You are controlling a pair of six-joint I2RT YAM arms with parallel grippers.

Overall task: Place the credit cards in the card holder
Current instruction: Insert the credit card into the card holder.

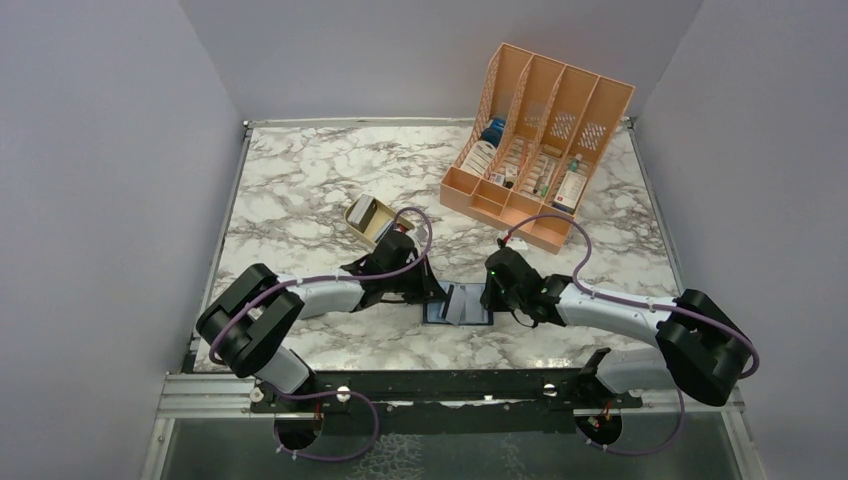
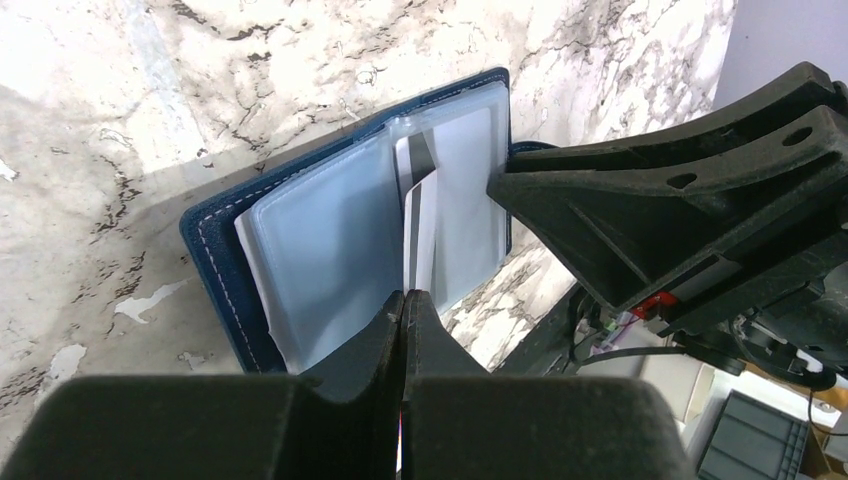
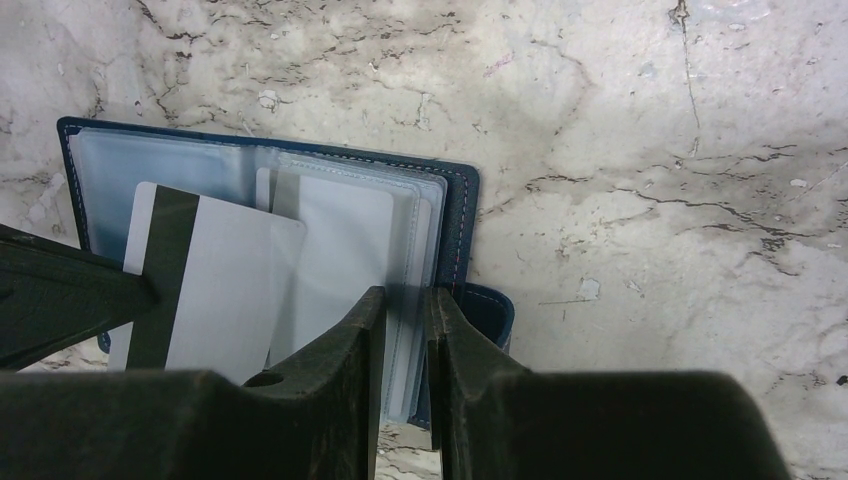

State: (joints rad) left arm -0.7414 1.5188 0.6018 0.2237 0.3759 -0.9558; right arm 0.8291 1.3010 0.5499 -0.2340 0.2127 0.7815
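Note:
The navy card holder (image 1: 458,304) lies open on the marble between both arms, its clear sleeve pages (image 2: 330,260) facing up. My left gripper (image 2: 404,294) is shut on a pale credit card (image 3: 225,290) with a dark stripe. That card stands on edge over the sleeves, its far end among the pages. From the right, my right gripper (image 3: 407,293) straddles the holder's right edge (image 3: 462,215); the stacked sleeve pages and cover fill the narrow gap between its fingers. In the top view the left gripper (image 1: 432,290) and the right gripper (image 1: 492,298) flank the holder.
A gold tin (image 1: 368,220) sits open on the table just behind the left arm. A peach-orange slotted rack (image 1: 540,140) holding bottles and small items stands at the back right. Grey walls close in the table on three sides.

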